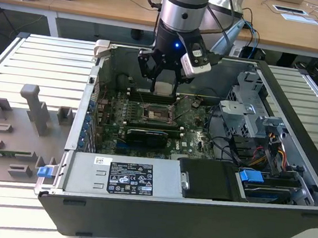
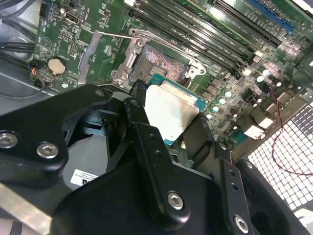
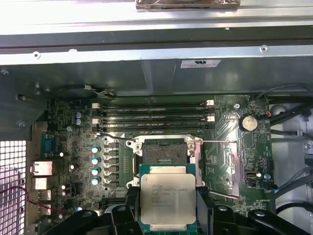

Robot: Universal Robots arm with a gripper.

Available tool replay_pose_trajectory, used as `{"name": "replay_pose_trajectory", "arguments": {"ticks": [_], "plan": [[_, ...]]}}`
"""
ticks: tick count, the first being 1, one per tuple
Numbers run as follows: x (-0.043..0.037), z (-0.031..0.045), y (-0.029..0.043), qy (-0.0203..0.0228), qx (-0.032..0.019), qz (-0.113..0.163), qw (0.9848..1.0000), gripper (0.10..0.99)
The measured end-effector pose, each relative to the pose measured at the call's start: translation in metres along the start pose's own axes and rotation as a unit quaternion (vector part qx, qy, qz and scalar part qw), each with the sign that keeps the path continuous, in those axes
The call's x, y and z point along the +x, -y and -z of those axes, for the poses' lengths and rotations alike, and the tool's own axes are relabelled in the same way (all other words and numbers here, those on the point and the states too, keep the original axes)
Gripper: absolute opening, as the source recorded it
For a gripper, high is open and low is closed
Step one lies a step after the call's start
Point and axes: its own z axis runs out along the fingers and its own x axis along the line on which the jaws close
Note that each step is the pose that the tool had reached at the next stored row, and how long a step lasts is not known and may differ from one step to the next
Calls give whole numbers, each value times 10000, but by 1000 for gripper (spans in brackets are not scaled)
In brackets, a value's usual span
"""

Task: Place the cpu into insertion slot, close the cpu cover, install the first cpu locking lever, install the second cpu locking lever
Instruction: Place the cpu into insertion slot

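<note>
In the exterior view, just in front of the far wall of the case (image 1: 85, 117), the gripper (image 1: 165, 89) hangs over the green board (image 1: 197, 134). Its fingers are clamped on two opposite sides of the cpu (image 1: 165, 87), which is held flat. The bare socket (image 1: 158, 114) lies below the chip, apart from it. In the first wrist view their edges run parallel.

No text can be read: print on the power supply label (image 1: 131, 178) and the cpu (image 3: 167, 200) is too small.
</note>
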Motion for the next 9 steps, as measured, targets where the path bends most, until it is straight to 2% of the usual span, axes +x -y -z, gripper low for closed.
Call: {"name": "replay_pose_trajectory", "arguments": {"ticks": [9], "plan": [[-2,-83,7,0,0,0,10000,545]]}}
